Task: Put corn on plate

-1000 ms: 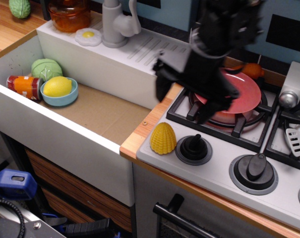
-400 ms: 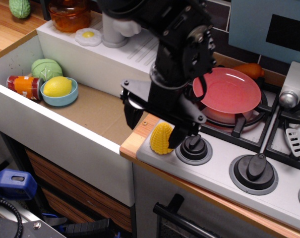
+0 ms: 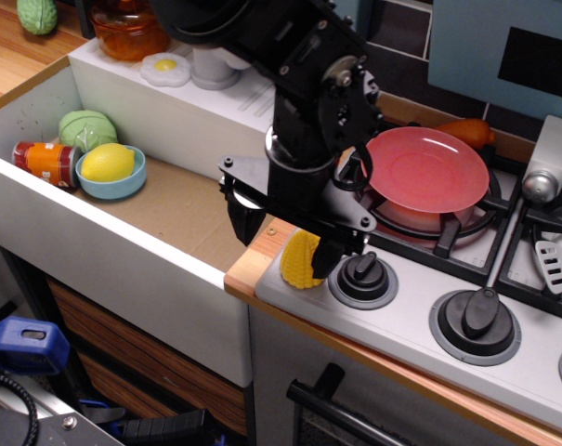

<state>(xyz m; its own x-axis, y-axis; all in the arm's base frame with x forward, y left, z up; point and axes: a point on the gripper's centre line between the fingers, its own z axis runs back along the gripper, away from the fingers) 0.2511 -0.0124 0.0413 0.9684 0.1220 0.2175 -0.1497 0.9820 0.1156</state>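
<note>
The yellow bumpy toy corn [image 3: 297, 262] stands on the front left corner of the toy stove, next to a black knob [image 3: 362, 276]. The glossy red-pink plate [image 3: 425, 169] rests on the back left burner. My black gripper [image 3: 285, 237] hangs right over the corn, with one finger [image 3: 244, 221] to its left and the other [image 3: 329, 254] to its right. The jaws are open and straddle the corn, whose upper part is hidden by the gripper body. I cannot tell whether the fingers touch it.
A toy sink [image 3: 192, 212] lies to the left with a light-blue bowl [image 3: 111, 177] holding a lemon and, beside the bowl, a green cabbage [image 3: 86, 128] and an orange can [image 3: 46, 162]. A grey faucet [image 3: 211, 65] and fried egg [image 3: 164, 68] stand behind. More knobs [image 3: 476, 319] line the stove front.
My gripper has moved from above the plate down and left to the corn, and in the last half second sank a little lower around it. The corn and plate have not moved.
</note>
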